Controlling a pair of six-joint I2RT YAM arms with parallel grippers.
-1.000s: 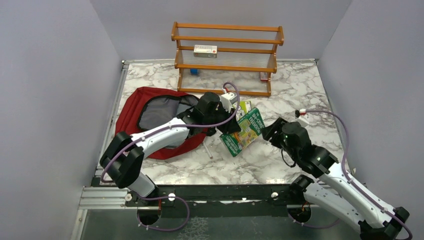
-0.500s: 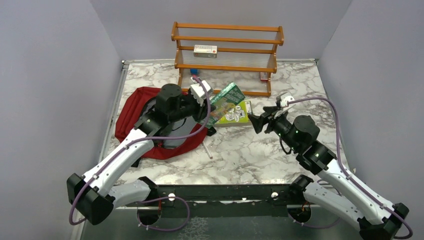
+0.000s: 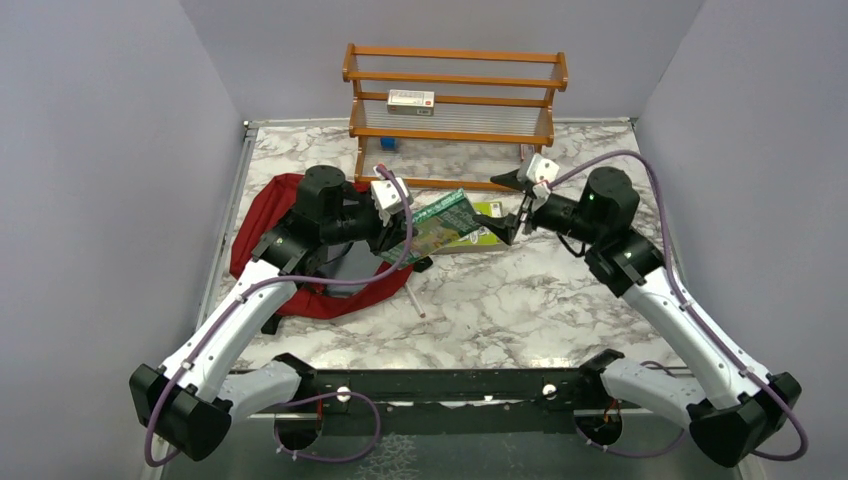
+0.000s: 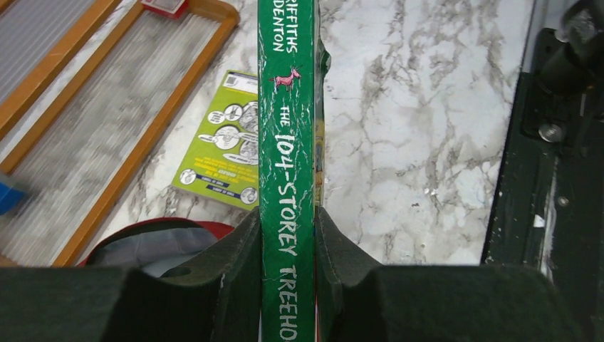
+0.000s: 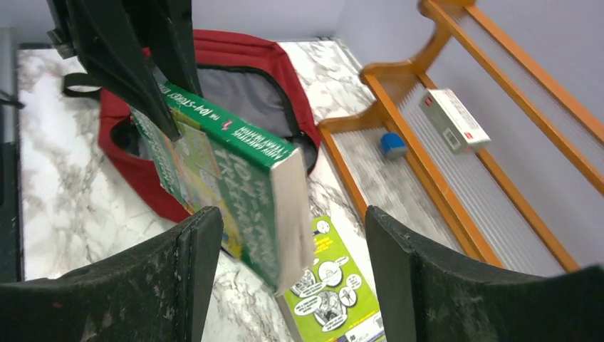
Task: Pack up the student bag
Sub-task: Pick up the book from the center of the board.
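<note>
Grip of left gripper (image 4: pixel 288 228) on green paperback "The 104-Storey Treehouse" (image 3: pixel 440 222): pads (image 4: pixel 242 246) pressed on both covers beside the spine, jaws partly closed, book clear of marble table (image 3: pixel 520 300) and tilted, free end pointing right. Right gripper (image 3: pixel 503 207) spread wide just beside that free end, holding nothing; contact with the page edge not discernible. Student bag (image 3: pixel 262 215), dark red, lying at left of the table, main opening unzipped, grey lining exposed, held end of the paperback near its right edge. Yellow-green book (image 4: pixel 228 142) flat on the marble, partly under the raised paperback. Wooden rack (image 3: pixel 452 133) at far edge, white-and-red box (image 3: pixel 411 99) on middle shelf, small blue object (image 3: pixel 388 143) on lowest shelf.
</note>
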